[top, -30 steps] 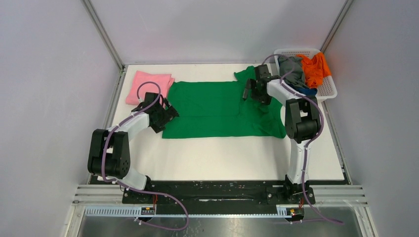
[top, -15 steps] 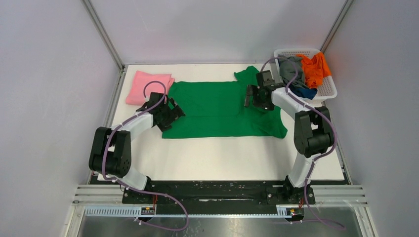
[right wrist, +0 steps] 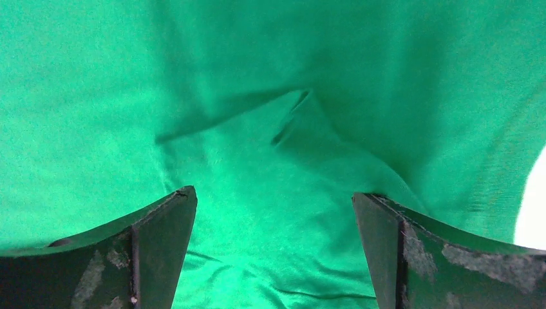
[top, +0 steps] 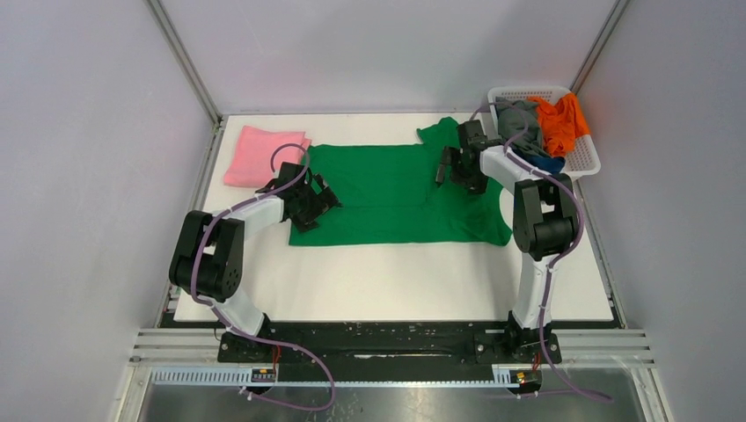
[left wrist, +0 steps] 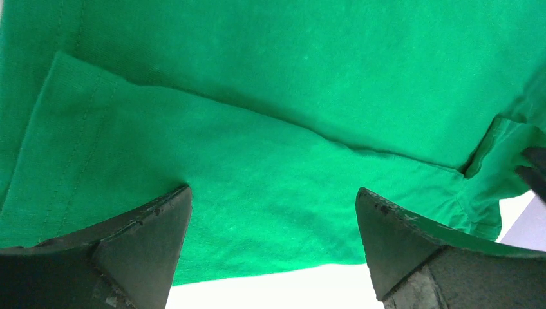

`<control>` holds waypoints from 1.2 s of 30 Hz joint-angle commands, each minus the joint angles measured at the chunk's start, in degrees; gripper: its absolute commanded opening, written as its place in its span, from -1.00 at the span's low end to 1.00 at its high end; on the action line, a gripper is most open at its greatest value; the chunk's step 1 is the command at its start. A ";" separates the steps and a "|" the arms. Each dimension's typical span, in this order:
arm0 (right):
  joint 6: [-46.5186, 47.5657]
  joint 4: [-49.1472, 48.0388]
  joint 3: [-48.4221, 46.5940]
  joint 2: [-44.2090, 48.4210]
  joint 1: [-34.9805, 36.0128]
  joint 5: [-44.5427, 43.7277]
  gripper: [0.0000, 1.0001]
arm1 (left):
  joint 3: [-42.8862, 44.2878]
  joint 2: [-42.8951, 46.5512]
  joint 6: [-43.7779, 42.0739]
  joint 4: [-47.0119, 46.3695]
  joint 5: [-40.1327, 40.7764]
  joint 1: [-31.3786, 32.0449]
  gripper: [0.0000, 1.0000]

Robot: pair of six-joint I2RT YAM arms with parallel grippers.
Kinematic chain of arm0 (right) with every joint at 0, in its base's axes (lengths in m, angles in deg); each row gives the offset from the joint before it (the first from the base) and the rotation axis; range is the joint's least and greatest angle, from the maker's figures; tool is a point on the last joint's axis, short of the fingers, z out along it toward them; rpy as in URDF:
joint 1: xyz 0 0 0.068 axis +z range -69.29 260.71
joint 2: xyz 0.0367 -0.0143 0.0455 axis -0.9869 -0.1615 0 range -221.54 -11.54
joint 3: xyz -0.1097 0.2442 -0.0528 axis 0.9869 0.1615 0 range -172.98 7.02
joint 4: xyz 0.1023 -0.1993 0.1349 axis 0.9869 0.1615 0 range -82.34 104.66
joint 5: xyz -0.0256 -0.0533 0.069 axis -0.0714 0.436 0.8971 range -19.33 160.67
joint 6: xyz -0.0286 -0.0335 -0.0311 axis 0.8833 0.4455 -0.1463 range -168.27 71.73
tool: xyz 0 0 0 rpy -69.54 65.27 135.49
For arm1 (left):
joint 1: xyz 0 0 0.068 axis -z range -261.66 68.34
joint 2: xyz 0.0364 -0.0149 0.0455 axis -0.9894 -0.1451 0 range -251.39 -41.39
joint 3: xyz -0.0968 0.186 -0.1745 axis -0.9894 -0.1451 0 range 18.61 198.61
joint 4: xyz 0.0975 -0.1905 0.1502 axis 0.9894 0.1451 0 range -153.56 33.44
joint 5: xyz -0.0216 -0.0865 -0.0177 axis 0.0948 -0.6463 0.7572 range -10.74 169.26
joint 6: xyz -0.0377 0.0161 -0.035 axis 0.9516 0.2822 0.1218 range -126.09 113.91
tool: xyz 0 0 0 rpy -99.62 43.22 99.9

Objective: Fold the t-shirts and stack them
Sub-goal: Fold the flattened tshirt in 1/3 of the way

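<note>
The left gripper (top: 324,197) hangs with its jaws spread wide and nothing between them, low over the near-left corner of the green t-shirt (top: 387,189). In its wrist view the gripper (left wrist: 273,199) frames a stitched hem and a long fold crease in the green cloth (left wrist: 309,77). A strip of white table (left wrist: 270,286) shows just past the shirt's near edge. Whether the fingertips touch the cloth cannot be told. Behind it, the left forearm runs back leftward to a raised elbow above the table's left side.

The right gripper (top: 442,165) is likewise wide open and empty, over the shirt's right part near the far sleeve. From the wrist, the gripper (right wrist: 273,196) straddles a small pucker in the cloth. The right arm folds at an elbow near the table's right edge, its forearm reaching to the far left.

The green t-shirt lies partly folded, lengthwise left to right, across the far half of the table (top: 396,281), and a broad white band separates its near edge from the arm bases. A folded pink t-shirt (top: 262,154) sits just beside its left end at the far-left corner. At the far-right corner, a white basket (top: 532,90) holds the grey t-shirt (top: 519,119), orange t-shirt (top: 561,119) and dark blue t-shirt (top: 550,163) in a heap.
</note>
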 commanded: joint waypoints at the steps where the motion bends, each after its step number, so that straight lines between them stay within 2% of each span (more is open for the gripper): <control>1: -2.53 2.00 -5.77 2.04 -2.04 -9.76 0.99 | 0.04 0.27 -1.80 2.86 4.03 -0.59 0.98; 5: -1.32 2.80 -6.90 3.60 -3.00 -12.51 0.99 | -1.27 1.61 -1.93 2.85 4.41 -1.25 0.98; 7: -0.20 2.81 -5.79 5.10 -3.02 -9.04 0.99 | -1.57 2.23 -1.93 2.82 4.29 -1.30 0.98; 9: 1.30 1.50 -2.41 7.41 -2.13 -4.08 0.99 | -1.89 2.67 -1.89 1.96 3.51 -1.31 0.98; 14: 3.42 -0.52 7.13 12.00 4.27 -2.51 0.99 | -1.92 1.32 -1.60 0.90 1.78 -1.28 0.98; 20: 1.07 -1.78 15.73 11.26 7.18 5.54 0.99 | -4.84 1.10 -1.39 -0.78 0.34 -1.32 0.98; 23: -0.11 -2.14 20.21 11.74 8.36 4.70 0.99 | -7.88 2.08 -1.19 -1.38 -0.23 -1.13 0.98; 29: -4.00 -3.90 32.04 17.16 9.51 5.09 0.99 | -14.90 7.13 0.20 -1.87 0.18 -0.38 0.98; 36: -8.38 -4.31 43.55 28.72 11.04 5.95 0.99 | -23.77 17.14 1.87 2.31 2.48 4.78 0.98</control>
